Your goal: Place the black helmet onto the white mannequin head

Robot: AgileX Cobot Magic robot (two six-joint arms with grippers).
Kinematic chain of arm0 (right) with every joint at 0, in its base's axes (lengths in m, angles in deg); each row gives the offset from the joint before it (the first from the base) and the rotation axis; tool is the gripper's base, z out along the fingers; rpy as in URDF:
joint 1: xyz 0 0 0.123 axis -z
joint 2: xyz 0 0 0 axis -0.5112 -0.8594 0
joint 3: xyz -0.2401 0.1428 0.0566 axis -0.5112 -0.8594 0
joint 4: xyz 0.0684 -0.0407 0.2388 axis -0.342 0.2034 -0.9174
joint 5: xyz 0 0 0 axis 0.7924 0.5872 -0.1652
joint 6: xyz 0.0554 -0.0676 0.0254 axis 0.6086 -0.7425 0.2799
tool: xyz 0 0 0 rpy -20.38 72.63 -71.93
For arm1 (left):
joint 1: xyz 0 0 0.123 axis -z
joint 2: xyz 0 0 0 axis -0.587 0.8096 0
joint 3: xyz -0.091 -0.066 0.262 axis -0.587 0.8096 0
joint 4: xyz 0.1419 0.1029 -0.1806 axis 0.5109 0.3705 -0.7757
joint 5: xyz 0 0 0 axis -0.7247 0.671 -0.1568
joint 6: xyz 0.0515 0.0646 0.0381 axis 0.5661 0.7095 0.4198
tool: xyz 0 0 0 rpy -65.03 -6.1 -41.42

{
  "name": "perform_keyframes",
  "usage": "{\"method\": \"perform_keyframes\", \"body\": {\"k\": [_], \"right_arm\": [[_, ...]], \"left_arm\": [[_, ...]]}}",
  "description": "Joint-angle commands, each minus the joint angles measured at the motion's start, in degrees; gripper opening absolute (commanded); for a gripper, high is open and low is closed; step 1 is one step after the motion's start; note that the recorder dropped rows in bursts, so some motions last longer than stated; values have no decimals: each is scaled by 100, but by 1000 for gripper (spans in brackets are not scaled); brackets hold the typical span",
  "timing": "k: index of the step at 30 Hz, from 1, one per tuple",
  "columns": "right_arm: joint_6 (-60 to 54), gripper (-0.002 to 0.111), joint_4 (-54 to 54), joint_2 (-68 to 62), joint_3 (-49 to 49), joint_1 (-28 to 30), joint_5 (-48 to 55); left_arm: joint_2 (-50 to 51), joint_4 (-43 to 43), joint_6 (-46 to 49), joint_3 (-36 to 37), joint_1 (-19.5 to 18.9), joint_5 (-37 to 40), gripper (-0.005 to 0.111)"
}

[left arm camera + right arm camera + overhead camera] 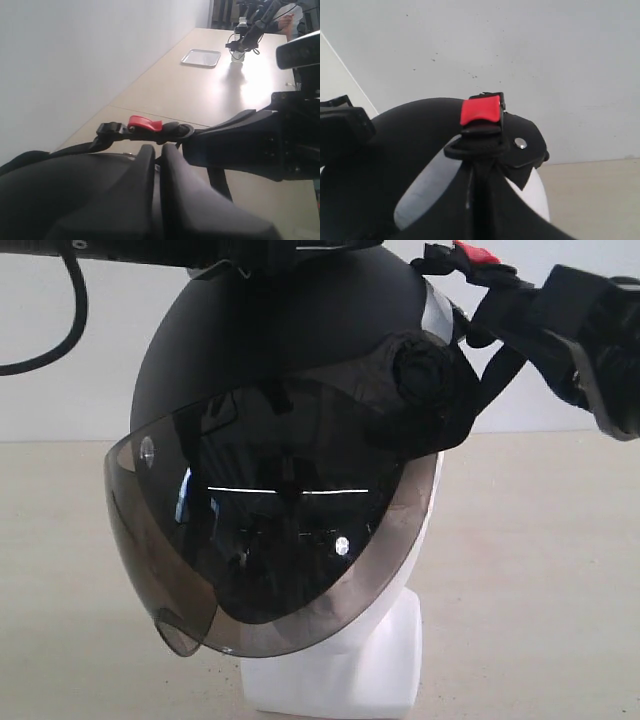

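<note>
Backing wall point(60, 400): flat, matt white, faintly specked in the right wrist view; it meets the bench along its rear edge.
Bench point(540, 590): smooth pale beige top with a low sheen and a thin seam across it in the left wrist view.
Black helmet point(280, 330): matt, rounded open-face shell. It sits over the white mannequin head, tilted, with the crown towards the wall-side edge of the bench.
Visor point(270, 540): large curved smoky shield, glossy and see-through at the rim, mirroring a strip light. It hangs down across the face.
White mannequin head point(370, 670): smooth white plastic. Only the short blocky neck base and a sliver of cheek show below the visor; the base stands on the bench.
Right gripper point(500, 310): black, angular, clenched on the chin strap point(500, 380) beside the shell.
Left gripper point(159, 150): two black tapered fingers lying together on the crown; whether they pinch anything cannot be told.
Tray point(201, 57): shallow, pale, rectangular with rounded corners, well apart towards the far end of the bench.
Pivot knob point(425, 375): round, ribbed, black, at the visor hinge.
Buckle point(480, 110): red glossy tab on woven black webbing.
</note>
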Motion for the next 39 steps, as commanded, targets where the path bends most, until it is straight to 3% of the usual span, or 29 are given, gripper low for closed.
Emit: {"method": "perform_keyframes", "body": {"k": [1, 10, 14, 21, 30, 39], "right_arm": [[-1251, 0, -1043, 179, 162, 74, -665], [-4266, 0, -3633, 179, 162, 74, -656], [-5054, 0, -4326, 179, 162, 74, -656], [-5696, 0, -4903, 179, 162, 74, -890], [-6109, 0, -5385, 179, 162, 74, -1070], [-6947, 0, -6127, 179, 162, 74, -1533]], "left_arm": [[298, 399, 118, 172, 151, -80, 4], [298, 251, 144, 160, 178, -137, 4], [270, 211, 144, 136, 178, -148, 4], [-125, 297, -345, -300, 178, -294, 4], [-470, 2419, -2340, -398, 178, -216, 4], [-619, 2760, -2814, -398, 178, 68, 4]]}}
